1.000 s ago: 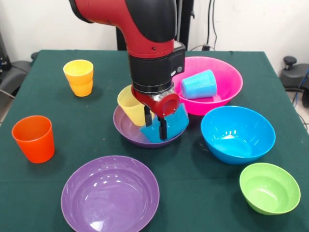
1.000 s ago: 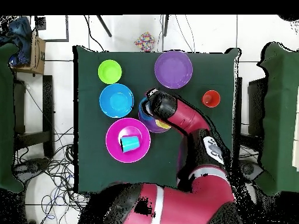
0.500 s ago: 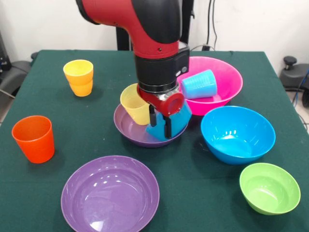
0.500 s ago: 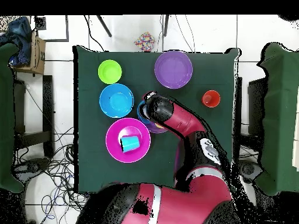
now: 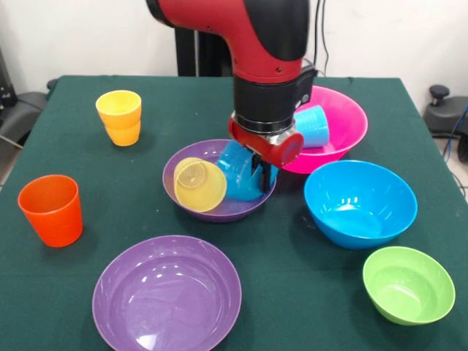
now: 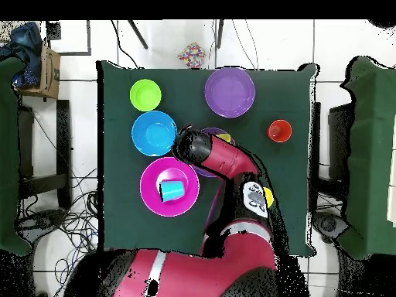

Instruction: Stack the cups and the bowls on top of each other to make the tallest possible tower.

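Observation:
My gripper (image 5: 256, 172) is down in the middle purple bowl (image 5: 219, 209), shut on the wall of the small blue bowl (image 5: 237, 175), which is tilted inside it. The pale yellow ribbed cup (image 5: 197, 185) lies on its side in the same bowl, mouth toward the camera. The light blue cup (image 5: 313, 126) lies in the big pink bowl (image 5: 345, 110). Two amber cups (image 5: 118, 117) stand nested at the far left. The orange cup (image 5: 50, 210) stands at the near left. In the overhead view the arm (image 6: 203, 148) hides the gripper.
A second purple bowl (image 5: 167, 292) sits at the front. The big blue bowl (image 5: 360, 203) is to the right of the gripper and the small green bowl (image 5: 408, 284) is at the front right. The arm's wrist hangs over the pink bowl's near rim.
The arm has moved right in the front view, while the small blue bowl has stayed in the purple bowl. The pale yellow cup has tipped from upright onto its side in the purple bowl.

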